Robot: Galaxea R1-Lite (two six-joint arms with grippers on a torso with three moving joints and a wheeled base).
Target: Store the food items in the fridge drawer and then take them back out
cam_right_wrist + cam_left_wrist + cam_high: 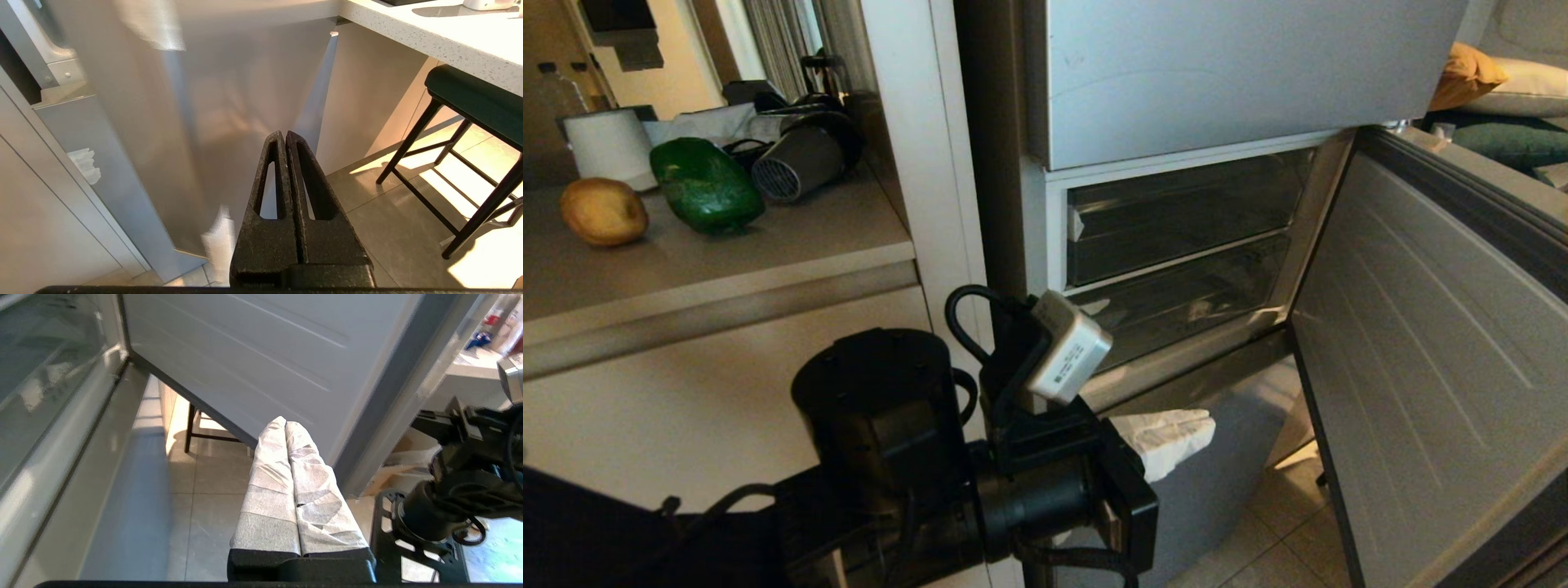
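Potato (603, 211), pepper (706, 185) on counter at ten o'clock, unstored. Left gripper (1176, 437) clenched, empty, below shut drawer (1176, 306), probably poised to open it. Right gripper (285, 139) clenched, parked.

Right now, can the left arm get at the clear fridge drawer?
Probably yes. The fridge door stands open, and the left gripper, fingers shut and empty, hangs just below and in front of the clear drawer, with nothing between them. It would have to open to grasp the front lip.

A home kitchen: an open fridge (1176, 245), a tabletop (727, 245) with potato (603, 211) and pepper (707, 186), a stool (470, 106), tiled floor (1282, 523).
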